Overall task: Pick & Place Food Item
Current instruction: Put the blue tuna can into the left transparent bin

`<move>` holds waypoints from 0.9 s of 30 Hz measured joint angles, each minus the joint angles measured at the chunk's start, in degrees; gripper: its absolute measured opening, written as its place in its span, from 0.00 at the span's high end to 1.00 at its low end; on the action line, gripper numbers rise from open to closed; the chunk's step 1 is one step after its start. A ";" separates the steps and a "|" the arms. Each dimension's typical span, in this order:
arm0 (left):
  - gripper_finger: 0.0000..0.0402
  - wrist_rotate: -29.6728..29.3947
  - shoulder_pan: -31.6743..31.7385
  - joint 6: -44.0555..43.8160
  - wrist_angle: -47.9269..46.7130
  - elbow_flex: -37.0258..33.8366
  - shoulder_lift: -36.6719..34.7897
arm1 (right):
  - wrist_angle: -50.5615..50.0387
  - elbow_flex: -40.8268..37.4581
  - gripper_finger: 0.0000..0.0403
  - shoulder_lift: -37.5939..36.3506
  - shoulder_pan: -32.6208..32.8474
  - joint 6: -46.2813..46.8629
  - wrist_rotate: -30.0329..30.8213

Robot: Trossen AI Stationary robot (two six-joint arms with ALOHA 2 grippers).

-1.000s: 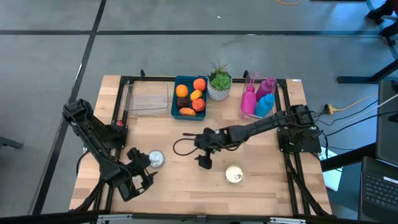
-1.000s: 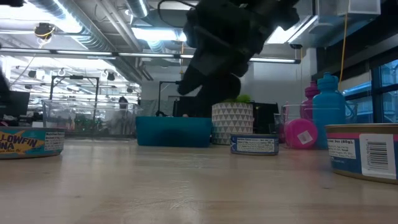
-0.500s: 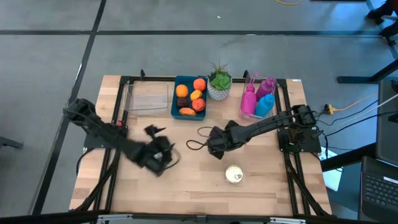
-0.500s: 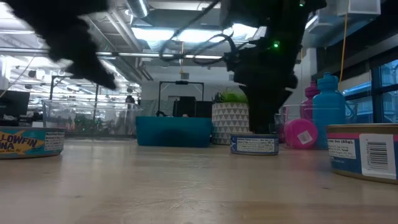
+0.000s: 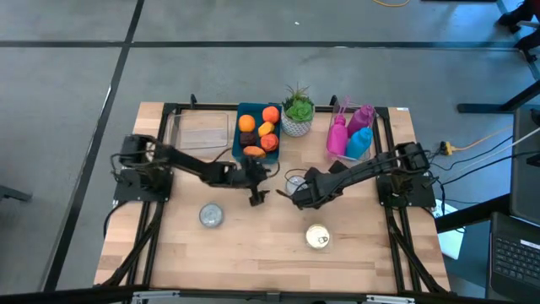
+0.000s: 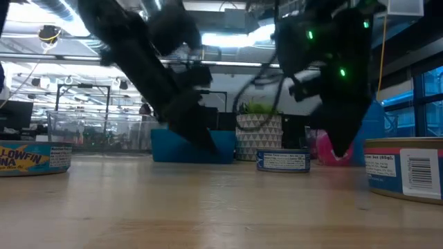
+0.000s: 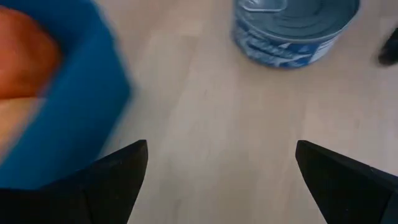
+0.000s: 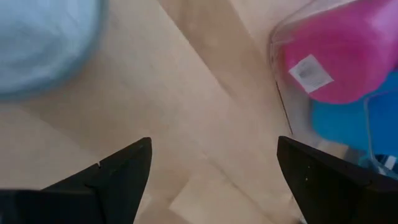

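Note:
Three tuna cans sit upright on the wooden table: one (image 5: 211, 216) near the left, one (image 5: 317, 237) near the front, and a blue one (image 7: 292, 28) at the centre, partly under my right arm. A blue bin (image 5: 257, 131) of fruit stands at the far edge. My left gripper (image 5: 256, 196) hovers open just in front of the bin, with the centre can ahead of its fingers (image 7: 221, 148). My right gripper (image 5: 297, 196) hangs open, tipped down, over bare wood (image 8: 214, 140) beside that can. Neither holds anything.
A clear empty box (image 5: 202, 133) sits left of the bin. A potted plant (image 5: 297, 114) and a clear holder with pink and blue bottles (image 5: 353, 135) stand at the far right. A black frame rail (image 5: 164, 139) borders the table's sides. Bare wood lies along the front.
My left arm has swung fast from the table's near left corner toward the centre and stands just in front of the blue bin, lower than before. My right gripper has moved toward the far right and tipped steeply downward. The cans have not moved.

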 joint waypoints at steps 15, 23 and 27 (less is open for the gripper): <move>0.00 5.89 0.72 10.39 6.47 7.62 9.43 | 14.19 -5.47 0.15 -0.26 -1.37 -16.92 2.70; 0.00 4.62 0.87 12.59 6.37 8.50 9.39 | 22.20 -5.40 0.15 -0.24 -1.39 -20.44 3.43; 0.00 4.62 0.83 12.23 6.33 8.52 9.39 | 26.85 -5.40 0.15 -0.40 -1.39 -21.59 3.77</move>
